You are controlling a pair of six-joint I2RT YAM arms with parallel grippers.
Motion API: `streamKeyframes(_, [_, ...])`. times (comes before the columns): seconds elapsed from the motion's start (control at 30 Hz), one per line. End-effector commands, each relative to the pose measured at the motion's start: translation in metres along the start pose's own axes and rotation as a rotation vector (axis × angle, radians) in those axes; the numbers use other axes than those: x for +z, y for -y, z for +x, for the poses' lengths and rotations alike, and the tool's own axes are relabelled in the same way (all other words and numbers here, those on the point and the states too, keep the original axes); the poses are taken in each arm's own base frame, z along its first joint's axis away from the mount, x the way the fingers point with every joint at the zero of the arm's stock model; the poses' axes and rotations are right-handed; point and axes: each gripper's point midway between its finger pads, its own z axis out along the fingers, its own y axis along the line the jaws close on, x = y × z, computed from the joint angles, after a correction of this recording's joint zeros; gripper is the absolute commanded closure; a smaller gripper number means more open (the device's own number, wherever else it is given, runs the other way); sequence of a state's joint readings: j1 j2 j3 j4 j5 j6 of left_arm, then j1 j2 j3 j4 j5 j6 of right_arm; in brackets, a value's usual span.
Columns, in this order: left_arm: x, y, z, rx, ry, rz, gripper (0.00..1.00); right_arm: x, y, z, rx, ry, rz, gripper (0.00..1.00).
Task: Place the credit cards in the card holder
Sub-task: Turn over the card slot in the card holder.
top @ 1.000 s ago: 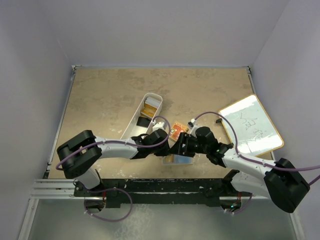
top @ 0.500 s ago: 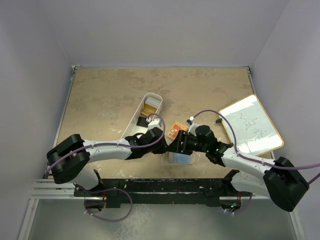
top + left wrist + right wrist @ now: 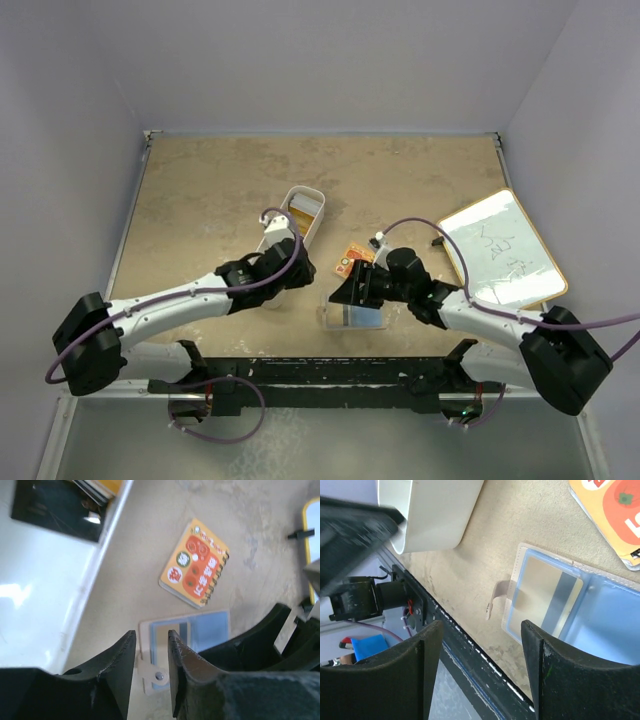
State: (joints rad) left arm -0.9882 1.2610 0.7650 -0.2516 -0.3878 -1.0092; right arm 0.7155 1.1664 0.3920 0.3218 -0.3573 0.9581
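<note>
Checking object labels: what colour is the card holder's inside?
Light blue, edged in beige; the card holder shows best in the right wrist view.

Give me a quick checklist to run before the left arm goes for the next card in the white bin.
1. Card holder lying open, slots up: ok.
2. Left hand empty, fingers slightly apart: ok.
3. Right hand open and empty above the card holder: ok.
4. Cards waiting in the bin: ok. A black card lies flat, with more stacked beyond it.
5. Notebook beside the card holder, not on it: ok.
6. Free slot available in the card holder: cannot tell.
</note>
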Motion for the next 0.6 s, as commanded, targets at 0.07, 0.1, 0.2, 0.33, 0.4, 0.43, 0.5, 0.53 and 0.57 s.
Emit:
streamKeyframes(0.07, [-0.021, -0.03, -0.068, 0.054, 0.146, -0.158, 0.66, -0.007, -0.008, -0.014, -0.105, 0.035, 0.022, 0.34])
streamKeyframes(0.1, [-0.023, -0.035, -0.075, 0.057, 0.158, -0.178, 0.64, -0.009, -0.008, -0.016, -0.117, 0.043, 0.031, 0.35])
streamKeyframes(0.2, [-0.028, -0.048, -0.098, 0.077, 0.192, -0.236, 0.58, -0.015, -0.007, -0.022, -0.154, 0.059, 0.069, 0.35])
streamKeyframes(0.33, [-0.032, -0.065, -0.126, 0.091, 0.226, -0.321, 0.53, -0.022, -0.01, -0.032, -0.195, 0.092, 0.099, 0.35])
streamKeyframes(0.4, [-0.032, -0.065, -0.137, 0.079, 0.232, -0.322, 0.53, -0.025, -0.014, -0.039, -0.218, 0.121, 0.096, 0.35])
streamKeyframes(0.43, [-0.031, -0.063, -0.141, 0.074, 0.231, -0.315, 0.52, -0.026, -0.016, -0.043, -0.222, 0.132, 0.1, 0.36])
streamKeyframes(0.5, [-0.032, -0.066, -0.15, 0.06, 0.246, -0.323, 0.5, -0.028, -0.024, -0.049, -0.252, 0.124, 0.109, 0.36])
streamKeyframes(0.53, [-0.032, -0.07, -0.155, 0.044, 0.251, -0.33, 0.48, -0.031, -0.033, -0.062, -0.295, 0.149, 0.116, 0.36])
streamKeyframes(0.57, [-0.032, -0.075, -0.158, 0.023, 0.248, -0.331, 0.47, -0.033, -0.036, -0.073, -0.333, 0.176, 0.144, 0.36])
